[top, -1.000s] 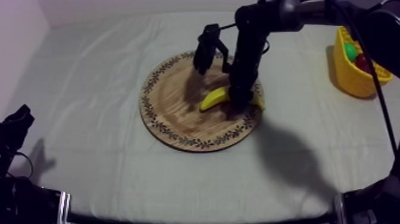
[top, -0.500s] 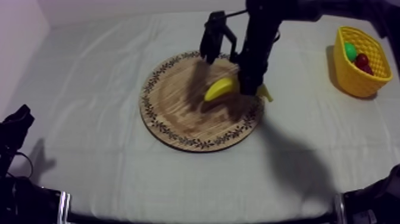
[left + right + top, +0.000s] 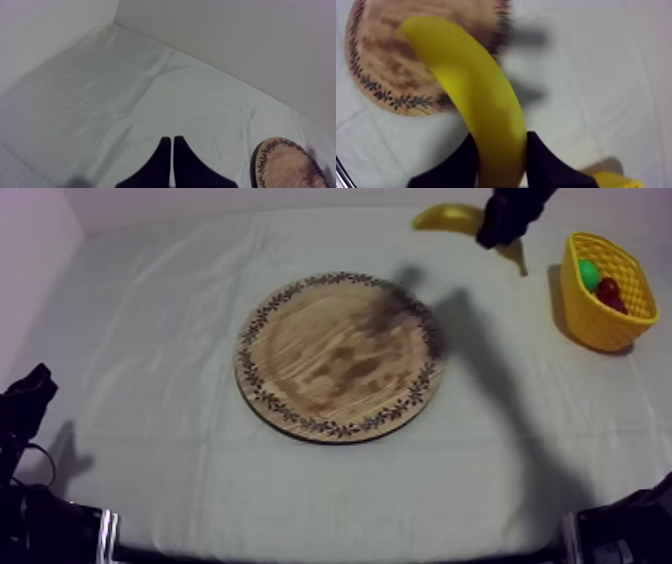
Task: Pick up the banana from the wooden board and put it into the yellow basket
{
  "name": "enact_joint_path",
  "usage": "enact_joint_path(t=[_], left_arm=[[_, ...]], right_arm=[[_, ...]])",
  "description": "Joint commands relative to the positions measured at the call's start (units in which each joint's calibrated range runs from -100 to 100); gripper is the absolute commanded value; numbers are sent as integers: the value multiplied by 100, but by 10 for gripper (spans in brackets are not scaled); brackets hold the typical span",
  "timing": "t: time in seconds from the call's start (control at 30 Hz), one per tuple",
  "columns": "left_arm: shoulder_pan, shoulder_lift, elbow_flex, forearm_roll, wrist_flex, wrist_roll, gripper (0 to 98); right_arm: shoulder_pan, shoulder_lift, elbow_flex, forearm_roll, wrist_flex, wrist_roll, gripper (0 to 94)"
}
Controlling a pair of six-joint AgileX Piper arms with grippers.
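Far left of the wooden board (image 3: 340,356), halfway up the left edge of the cloth (image 3: 150,338), sits my left gripper (image 3: 172,139). Its two black fingers are pressed together into a narrow wedge, gripping nothing (the board's patterned rim just peeks in beside it). The board itself lies flat mid-cloth, with a dark shadow (image 3: 400,300) smeared over its far right part. And up past the board's far right rim, there's the banana (image 3: 448,216), off the wood and in the air, clamped in my right gripper (image 3: 503,226). Seen from the wrist, the fingers (image 3: 461,165) hug the fruit on both sides, closed tight on it, and its long curve hangs above the board's rim and the cloth. Further right, well apart from the board, stands the yellow basket (image 3: 590,323), with a small red fruit (image 3: 610,291) and something green (image 3: 589,274) inside. The banana hangs between board and basket, short of the basket.
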Motion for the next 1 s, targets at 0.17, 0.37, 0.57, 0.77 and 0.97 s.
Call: enact_joint_path(t=[0.17, 0.37, 0.57, 0.77, 0.97], left_arm=[[-1, 4, 0, -2, 0, 0, 1], [-1, 4, 0, -2, 0, 0, 1], [-1, 4, 0, -2, 0, 0, 1], [-1, 4, 0, -2, 0, 0, 1], [-1, 4, 0, -2, 0, 0, 1]], right_arm=[[946, -49, -308, -66, -156, -269, 189], [1511, -41, -325, -27, -421, -450, 196], [1991, 54, 6, 65, -848, -645, 223], [2238, 250, 320, 209, -1246, -894, 250], [2221, 542, 242, 452, -1304, -1262, 301]])
